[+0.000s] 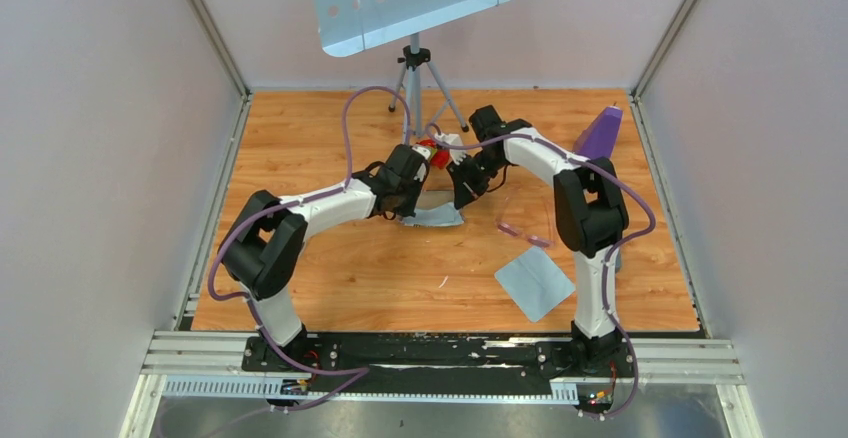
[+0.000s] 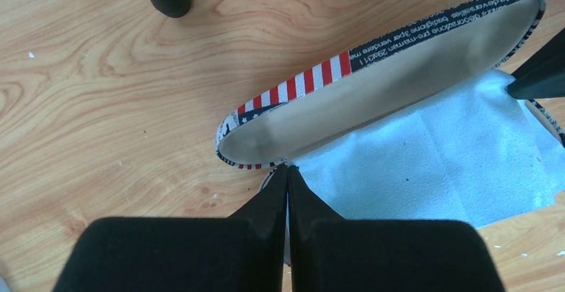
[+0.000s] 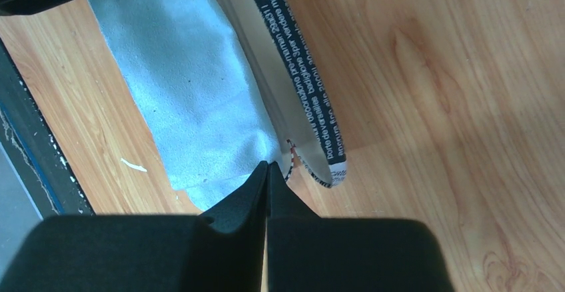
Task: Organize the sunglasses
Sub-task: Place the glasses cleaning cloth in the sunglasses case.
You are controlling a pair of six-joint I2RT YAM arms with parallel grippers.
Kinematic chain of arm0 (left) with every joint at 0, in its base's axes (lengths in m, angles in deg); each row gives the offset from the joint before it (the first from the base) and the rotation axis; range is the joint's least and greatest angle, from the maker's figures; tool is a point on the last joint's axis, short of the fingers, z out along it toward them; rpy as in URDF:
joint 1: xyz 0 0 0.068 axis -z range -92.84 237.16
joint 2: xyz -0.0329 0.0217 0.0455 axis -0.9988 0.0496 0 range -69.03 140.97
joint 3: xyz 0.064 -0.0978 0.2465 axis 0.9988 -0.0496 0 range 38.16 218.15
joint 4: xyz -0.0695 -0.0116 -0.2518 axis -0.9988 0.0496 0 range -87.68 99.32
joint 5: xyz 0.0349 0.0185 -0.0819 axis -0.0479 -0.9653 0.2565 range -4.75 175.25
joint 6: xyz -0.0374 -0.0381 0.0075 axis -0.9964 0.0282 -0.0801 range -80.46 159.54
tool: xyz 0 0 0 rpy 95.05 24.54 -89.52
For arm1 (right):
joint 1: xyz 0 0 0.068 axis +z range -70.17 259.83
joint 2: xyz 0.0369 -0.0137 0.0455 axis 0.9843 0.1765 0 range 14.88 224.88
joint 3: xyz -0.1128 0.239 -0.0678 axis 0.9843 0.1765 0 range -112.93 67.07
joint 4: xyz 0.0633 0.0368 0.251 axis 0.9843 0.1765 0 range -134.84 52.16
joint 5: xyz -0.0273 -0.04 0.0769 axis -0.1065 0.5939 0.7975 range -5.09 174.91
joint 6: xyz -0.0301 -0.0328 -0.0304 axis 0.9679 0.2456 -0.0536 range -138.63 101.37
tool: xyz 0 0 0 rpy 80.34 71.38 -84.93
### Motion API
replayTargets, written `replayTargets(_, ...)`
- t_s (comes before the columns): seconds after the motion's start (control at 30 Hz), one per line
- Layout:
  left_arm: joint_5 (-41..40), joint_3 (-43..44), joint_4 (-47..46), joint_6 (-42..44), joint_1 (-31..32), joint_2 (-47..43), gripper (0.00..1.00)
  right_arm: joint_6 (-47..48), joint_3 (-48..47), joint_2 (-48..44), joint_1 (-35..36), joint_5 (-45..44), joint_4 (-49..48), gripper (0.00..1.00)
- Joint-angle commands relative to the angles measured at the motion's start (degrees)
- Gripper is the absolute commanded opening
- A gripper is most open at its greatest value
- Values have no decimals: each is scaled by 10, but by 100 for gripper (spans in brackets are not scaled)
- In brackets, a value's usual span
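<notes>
The sunglasses lie on the table, right of the middle and just left of the right arm. They are so clear that only a thin pink line shows. Both grippers are off to their left and do not touch them. The near cloth, flat and blue-grey, lies a little nearer than the sunglasses.

Left of the sunglasses, in the middle of the table, is the case. It is open and its lid stands up. The outside has red and white stripes and small white words on black. The inside is plain cream. The far cloth lies spread out on the near side of the lid. I cannot tell if it is in the case or under it.

The left gripper has its fingers pressed tight together. The tips sit at the left end of the case, right by a corner of the far cloth. The right gripper is pressed tight together too, at the right end of the case, by the edge of that cloth. I cannot tell if either one pinches anything.

A tripod stands at the far side. A purple thing is at the far right.
</notes>
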State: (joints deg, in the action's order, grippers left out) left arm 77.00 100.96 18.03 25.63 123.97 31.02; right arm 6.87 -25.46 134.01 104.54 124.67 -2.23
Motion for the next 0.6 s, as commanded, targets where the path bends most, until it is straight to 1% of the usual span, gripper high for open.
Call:
replayTargets(0.0,-8,22,-10,1,-3,16,0,15,-27,20,-6,-8,15,0)
replayTargets(0.3,-13,24,-7,4,-3,23,0,21,-44,31,-6,-6,34,0)
replayTargets(0.57,-7,21,-1,1,-4,27,0,32,-37,34,-6,-8,56,0)
